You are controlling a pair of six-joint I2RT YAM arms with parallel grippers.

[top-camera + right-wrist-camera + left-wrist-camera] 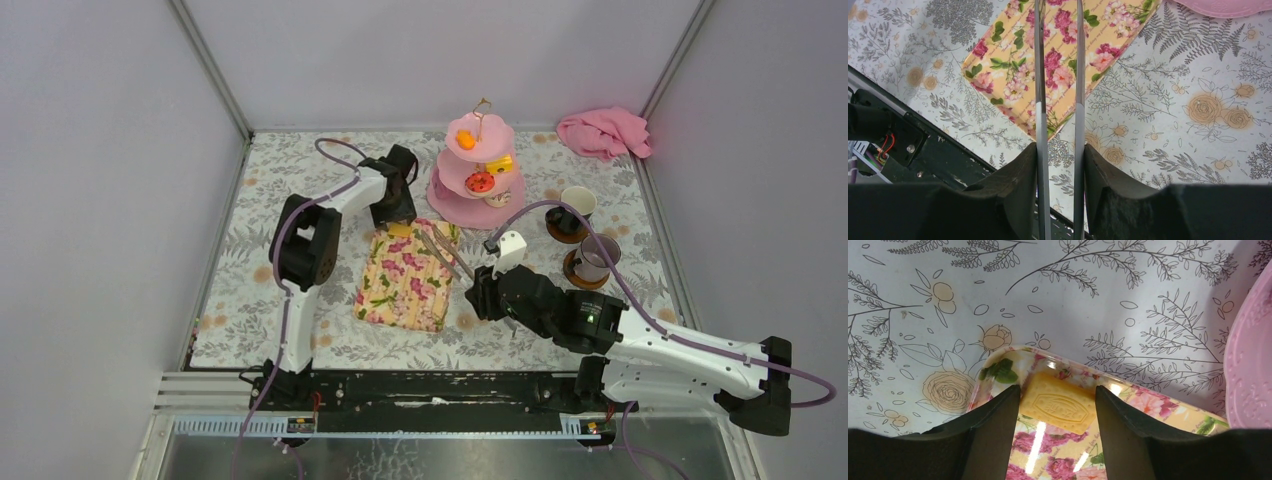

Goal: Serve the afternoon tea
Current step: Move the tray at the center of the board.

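We are looking at a table (300,300) under a flower-printed covering, closed in by plain pale walls, with a pink cloth (604,133) bunched in the far right corner. The pink three-tier stand (445,200) rises at the far middle. We can see an orange cake (466,140) on its top tier, and a yellow cake (500,163) and a red round cake (480,182) lower down, on the middle tier as far as we can tell. To the right of the stand, the black mug (575,205) and, nearer to us, the grey mug (597,258) each stand upright on a dark coaster, close together. The floral rectangular tray (400,290) lies at the table's centre, between the two arms. The left gripper (1058,392) hangs over the tray's far corner, just beside the foot of the stand. Its two fingers sit against either side of a yellow biscuit cake (1060,405) that lies flat in that corner, so the jaws are closed onto it. The right gripper (1060,147) is near the tray's right edge, its jaws clamped on a pair of metal tongs (1040,75). The tongs' two arms stand a little apart and reach out over the tray towards its far end. We cannot make out anything between their tips.
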